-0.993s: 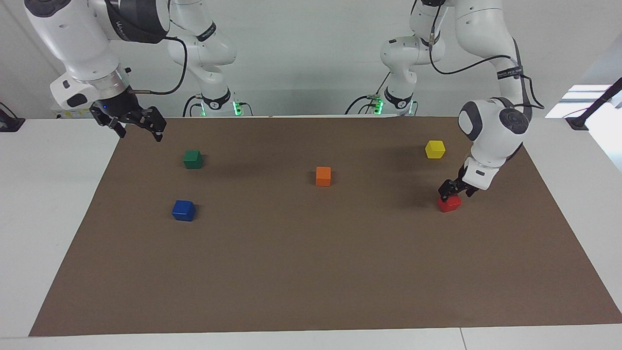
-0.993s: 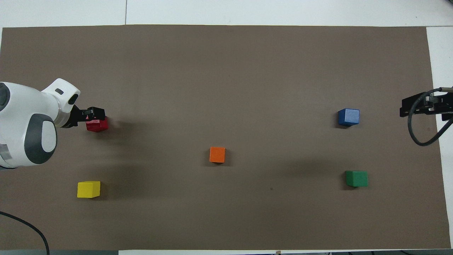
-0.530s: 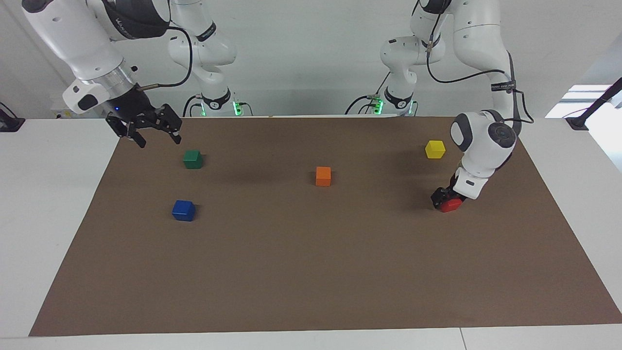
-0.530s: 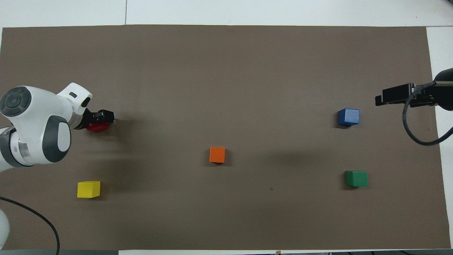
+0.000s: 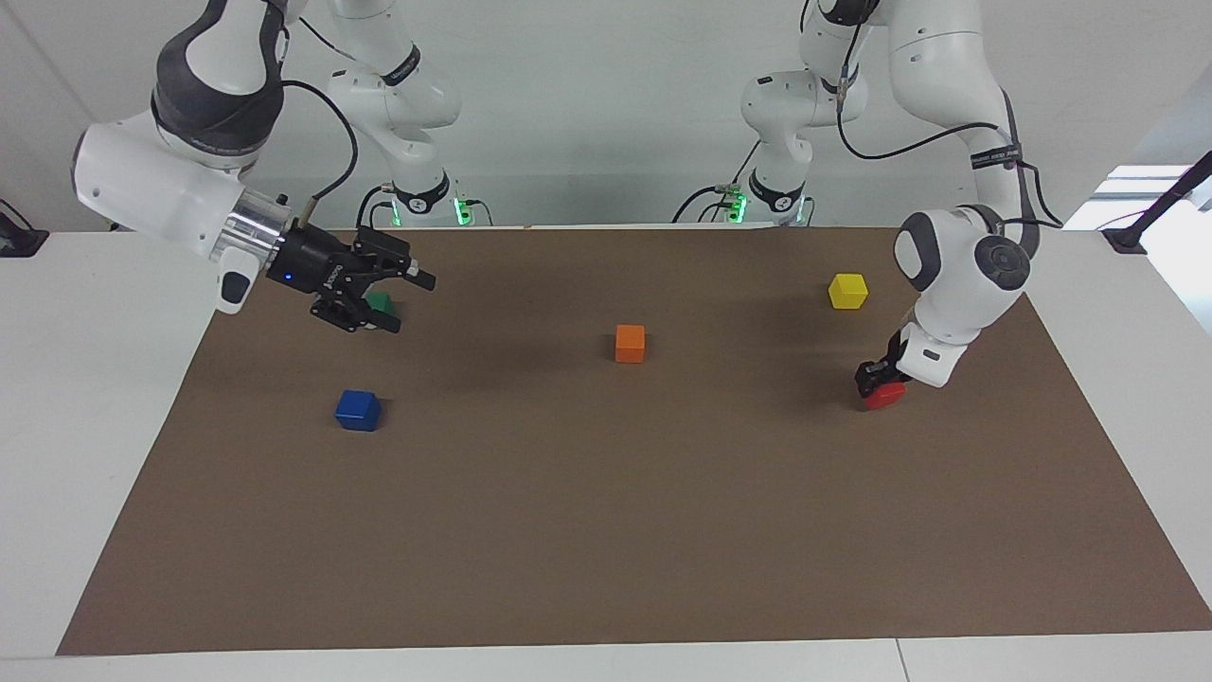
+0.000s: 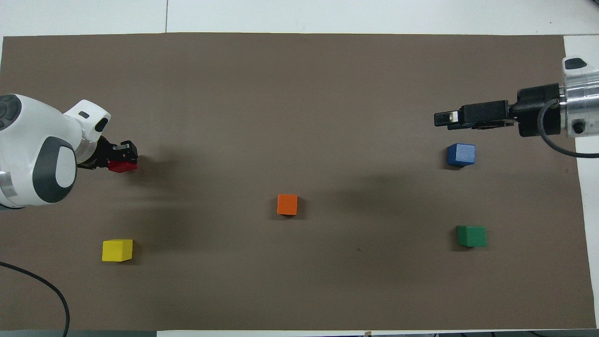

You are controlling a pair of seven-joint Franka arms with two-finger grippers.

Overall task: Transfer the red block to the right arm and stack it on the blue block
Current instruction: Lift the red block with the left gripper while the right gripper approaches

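The red block (image 5: 887, 397) (image 6: 123, 166) is at the left arm's end of the brown mat, low at the mat's surface, and I cannot tell whether it still touches. My left gripper (image 5: 876, 379) (image 6: 120, 155) comes down on it from above and is shut on it. The blue block (image 5: 358, 410) (image 6: 461, 154) lies on the mat at the right arm's end. My right gripper (image 5: 412, 303) (image 6: 442, 118) hangs in the air over the mat beside the blue block, slanted down toward the table's middle, open with nothing between its fingers.
A green block (image 5: 382, 299) (image 6: 471, 236) lies nearer to the robots than the blue one, partly hidden by the right gripper in the facing view. An orange block (image 5: 630, 343) (image 6: 287, 204) sits mid-mat. A yellow block (image 5: 847, 291) (image 6: 117, 250) lies near the left arm.
My left gripper has come down around the red block and shut on it. The right arm has swung in from the mat's edge over the mat and turned its gripper to a downward slant.
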